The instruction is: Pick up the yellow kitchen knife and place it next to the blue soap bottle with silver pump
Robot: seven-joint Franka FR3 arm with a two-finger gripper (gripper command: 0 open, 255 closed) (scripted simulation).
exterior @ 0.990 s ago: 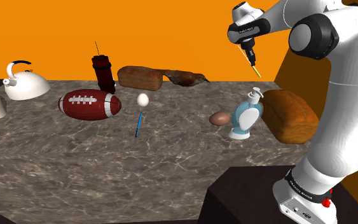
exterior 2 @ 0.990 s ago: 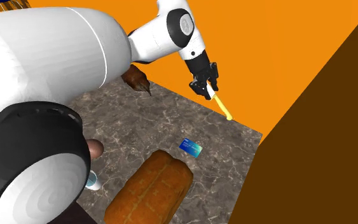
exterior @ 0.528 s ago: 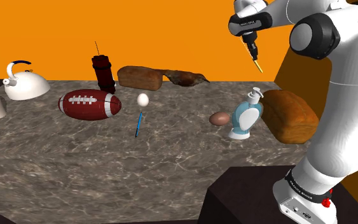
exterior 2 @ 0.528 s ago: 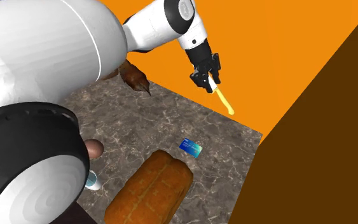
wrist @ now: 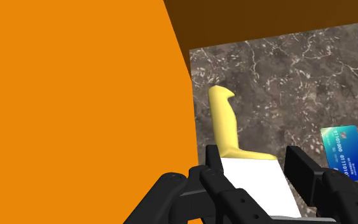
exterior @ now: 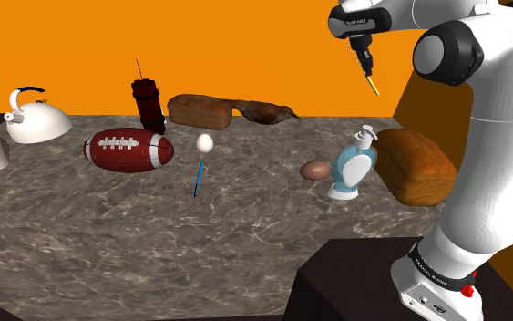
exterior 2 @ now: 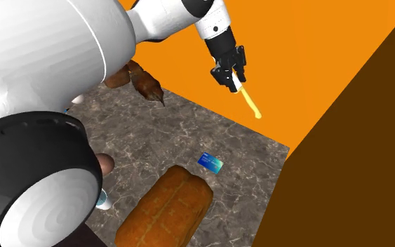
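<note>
Hand (exterior 2: 235,78) clasps yellow knife (exterior 2: 251,104) above counter (exterior 2: 189,133).

A flat orange wall (exterior: 154,46) rises behind a dark grey countertop (exterior: 154,237) veined with pale marbling. Along the second exterior view's right, a plain brown wall (exterior 2: 357,140) meets the orange one.

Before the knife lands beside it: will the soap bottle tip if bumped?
Probably: the soap bottle stands upright on a small white base, pump on top, so likely top-heavy. It looks rigid, so it should slide or topple rather than dent.
</note>
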